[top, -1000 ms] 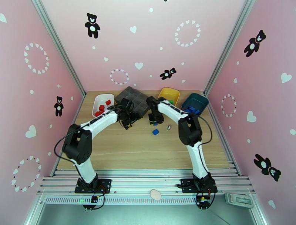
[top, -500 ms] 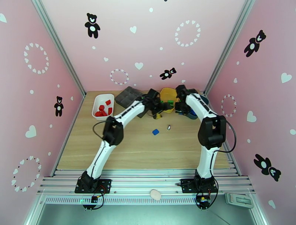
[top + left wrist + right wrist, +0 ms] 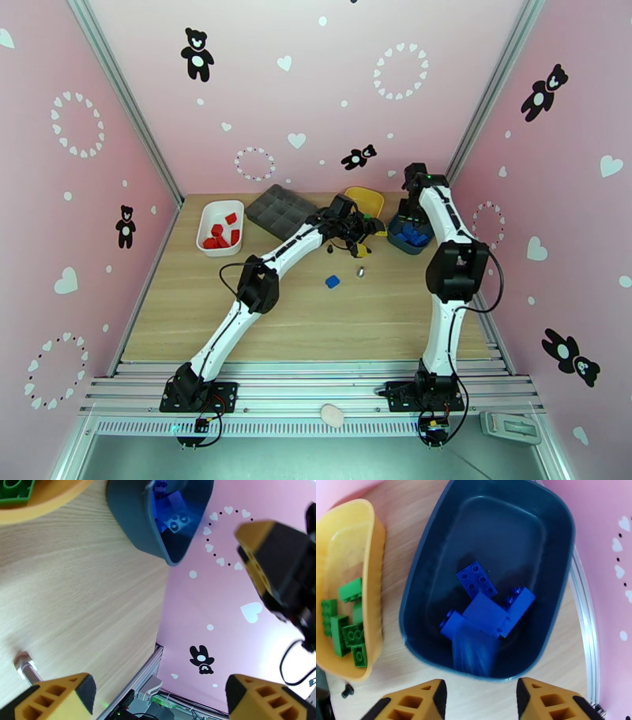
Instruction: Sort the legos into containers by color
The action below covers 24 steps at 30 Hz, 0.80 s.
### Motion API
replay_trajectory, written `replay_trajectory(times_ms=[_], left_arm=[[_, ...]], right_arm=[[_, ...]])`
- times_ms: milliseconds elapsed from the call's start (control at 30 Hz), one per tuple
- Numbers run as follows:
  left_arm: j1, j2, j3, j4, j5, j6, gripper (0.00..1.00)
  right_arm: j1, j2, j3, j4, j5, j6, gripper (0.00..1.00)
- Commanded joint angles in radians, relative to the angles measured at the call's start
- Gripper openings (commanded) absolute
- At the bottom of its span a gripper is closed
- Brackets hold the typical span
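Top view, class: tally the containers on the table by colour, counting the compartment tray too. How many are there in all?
White bin: 1
Yellow bin: 1
Dark teal bin: 1
Dark grey compartment tray: 1
Total: 4

Pink walls (image 3: 316, 95) printed with black bears (image 3: 197, 54) and white hearts (image 3: 296, 140) stand at nine, twelve and three o'clock around a wooden table (image 3: 300, 316); metal rails (image 3: 316, 387) run at six.
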Motion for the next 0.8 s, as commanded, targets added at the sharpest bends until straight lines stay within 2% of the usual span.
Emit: replay_trajectory(times_ms=[0,133,333,533,767], left_arm=[[0.005,-0.044,-0.017,-0.035,-0.01,0.043,0.92],[0.018,-0.113,-0.071,-0.106,-0.08,0.125,0.91],[0.046,-0.273,-0.235,-0.199,-0.253,0.25,0.9],[0.096,-0.533,-0.592,-0.14,-0.439,0.275,0.89],[0.181,-0.819,-1.053,-0.028,-0.549,0.222,0.89]], right_arm=[[-0.001,0.017,0.036,-0.058,-0.009,-0.012,0.55],[0.013,-0.042,-0.029,-0.019,-0.068,-0.016,0.55],[0.104,-0.161,-0.157,0.042,-0.139,-0.033,0.56],[0.255,-0.226,-0.259,0.06,-0.194,-0.081,0.58],[0.428,-0.253,-0.369,0.089,-0.27,-0.113,0.61]])
